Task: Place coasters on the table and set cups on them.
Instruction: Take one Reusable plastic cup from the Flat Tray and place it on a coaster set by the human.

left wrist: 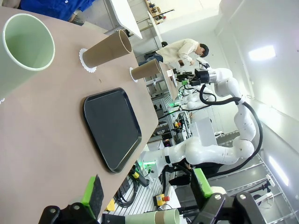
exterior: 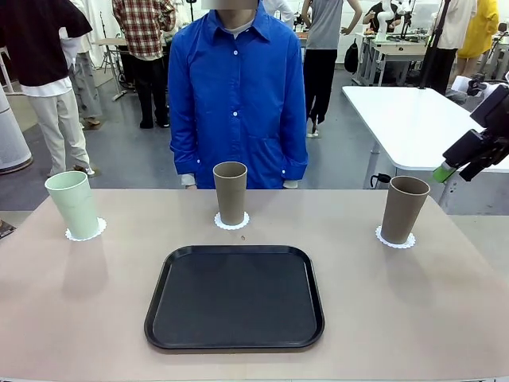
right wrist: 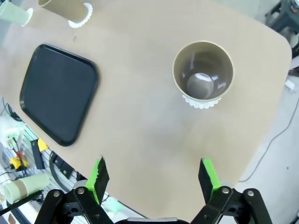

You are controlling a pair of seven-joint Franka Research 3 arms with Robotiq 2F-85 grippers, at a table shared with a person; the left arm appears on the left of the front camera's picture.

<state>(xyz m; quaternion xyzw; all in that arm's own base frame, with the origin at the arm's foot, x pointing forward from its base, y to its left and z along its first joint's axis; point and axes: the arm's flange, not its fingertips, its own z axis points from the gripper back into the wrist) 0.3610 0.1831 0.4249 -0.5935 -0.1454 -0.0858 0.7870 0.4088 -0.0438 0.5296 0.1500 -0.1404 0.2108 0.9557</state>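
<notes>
Both claws, left [left wrist: 145, 193] and right [right wrist: 152, 175], gape wide, empty; three cups [exterior: 231, 192] on coasters [exterior: 231, 222]

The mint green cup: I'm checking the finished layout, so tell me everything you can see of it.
The mint green cup is a tall, tapered, handleless tumbler with a matte finish and looks empty. It stands upright on a white scalloped coaster at the left end of the beige table, apart from the black tray and both tan cups. Nothing else touches it.

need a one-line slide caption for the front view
Three cups, mint cup and two tan cups, each on a white coaster behind an empty black tray.
</notes>
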